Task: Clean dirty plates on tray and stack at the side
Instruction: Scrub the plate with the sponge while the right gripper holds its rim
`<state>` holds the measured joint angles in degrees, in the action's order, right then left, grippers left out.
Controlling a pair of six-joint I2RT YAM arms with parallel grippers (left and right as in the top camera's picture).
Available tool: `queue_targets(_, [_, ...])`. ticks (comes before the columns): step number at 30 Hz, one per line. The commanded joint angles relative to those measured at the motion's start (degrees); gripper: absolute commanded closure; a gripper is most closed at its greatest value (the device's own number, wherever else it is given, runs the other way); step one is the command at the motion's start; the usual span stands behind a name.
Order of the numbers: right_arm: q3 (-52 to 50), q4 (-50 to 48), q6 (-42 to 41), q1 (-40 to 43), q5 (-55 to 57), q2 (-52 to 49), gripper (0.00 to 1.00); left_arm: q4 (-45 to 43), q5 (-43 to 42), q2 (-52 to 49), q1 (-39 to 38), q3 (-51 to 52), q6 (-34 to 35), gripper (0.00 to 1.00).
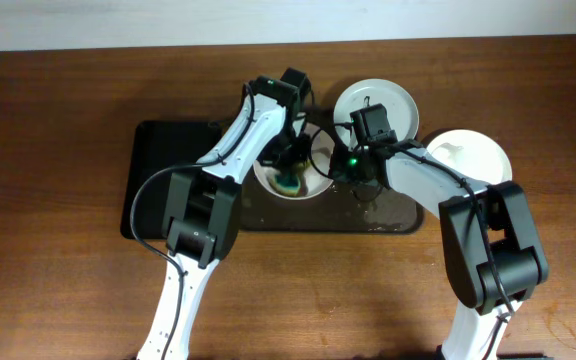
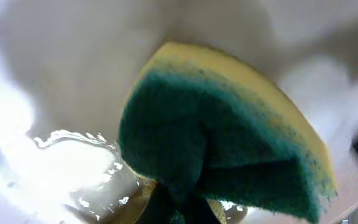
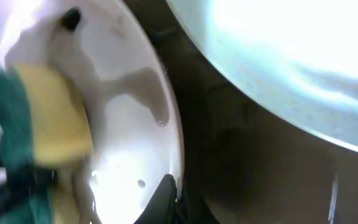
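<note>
A white plate (image 1: pixel 310 188) sits on the dark brown tray (image 1: pixel 393 215). My left gripper (image 1: pixel 290 168) is shut on a green and yellow sponge (image 1: pixel 288 184) and presses it into that plate. In the left wrist view the sponge (image 2: pixel 222 143) fills the frame above the jaws (image 2: pixel 179 208), against the wet plate (image 2: pixel 73 81). My right gripper (image 1: pixel 341 165) is shut on the plate's right rim. In the right wrist view its finger (image 3: pixel 166 196) pinches the rim of the plate (image 3: pixel 129 124), with the sponge (image 3: pixel 48 118) at the left. A second plate (image 1: pixel 378 100) lies at the tray's far edge.
A third white plate (image 1: pixel 473 155) rests on the wooden table (image 1: pixel 48 150) to the right of the tray, partly under my right arm. The second plate also shows in the right wrist view (image 3: pixel 278 62). Water glistens on the tray near the right gripper.
</note>
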<state>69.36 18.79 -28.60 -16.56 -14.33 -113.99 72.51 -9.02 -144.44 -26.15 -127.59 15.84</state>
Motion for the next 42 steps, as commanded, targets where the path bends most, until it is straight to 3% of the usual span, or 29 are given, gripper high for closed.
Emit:
queue_targets(1, [0.35,0.87,0.72,-0.57,-1.99,-1.14,0.96,-8.98,9.49,-3.39,1.11,-4.00,6.03,1.00])
queue_targets(6, [0.35,0.94,0.74,-0.57,-1.97,-1.14,0.96,-16.74,9.44,-3.41,1.11,-4.09,5.51,1.00])
queue_targets(8, [0.35,0.94,0.74,-0.57,-1.97,-1.14,0.96,-15.61,8.07,-3.41,1.01,-4.09,0.87,1.00])
queue_targets(13, [0.35,0.87,0.72,-0.57,-1.99,-1.14,0.96,-11.93,-19.28,-3.41,0.04,-4.09,-33.27,1.00])
queue_targets(16, [0.35,0.90,0.72,-0.57,-1.99,-1.14,0.96,-11.37,-16.50,-3.41,-0.66,-4.09,-38.64,1.00])
queue_targets(22, [0.35,0.90,0.72,-0.57,-1.99,-1.14,0.96,-15.98,7.63,-3.41,0.00,-4.09,-37.33,1.00])
queue_targets(24, [0.35,0.90,0.72,-0.57,-1.99,-1.14,0.96,-19.30,12.63,-3.41,0.76,-4.09,-30.86,1.00])
queue_targets(28, [0.35,1.07,0.74,-0.57,-1.99,-1.14,0.96,-19.43,29.05,-3.41,2.86,-4.07,-5.77,1.00])
queue_targets(30, [0.35,1.09,0.74,-0.57,-1.99,-1.14,0.96,-16.57,33.53,-3.41,3.10,-3.87,-1.88,1.00])
queue_targets(33, [0.35,1.07,0.72,-0.57,-1.99,-1.14,0.96,-10.97,34.93,-3.41,3.13,-3.80,-1.49,1.00])
queue_targets(36, [0.35,1.07,0.72,-0.57,-1.99,-1.14,0.96,-6.51,25.88,-3.41,3.06,-3.80,-5.38,1.00])
queue_targets(38, [0.35,1.05,0.72,-0.57,-2.01,-1.14,0.96,-5.33,4.87,-3.41,3.06,-3.80,-19.69,1.00])
queue_targets(39, [0.35,1.07,0.72,-0.57,-2.01,-1.14,0.96,-3.41,-12.33,-3.41,3.08,-3.82,-30.75,1.00])
queue_targets(40, [0.35,1.07,0.72,-0.57,-2.01,-1.14,0.96,-2.14,-17.84,-3.41,3.08,-3.82,-34.10,1.00])
queue_targets(42, [0.35,1.05,0.72,-0.57,-2.01,-1.14,0.96,1.64,-19.54,-3.41,2.95,-3.82,-40.09,1.00])
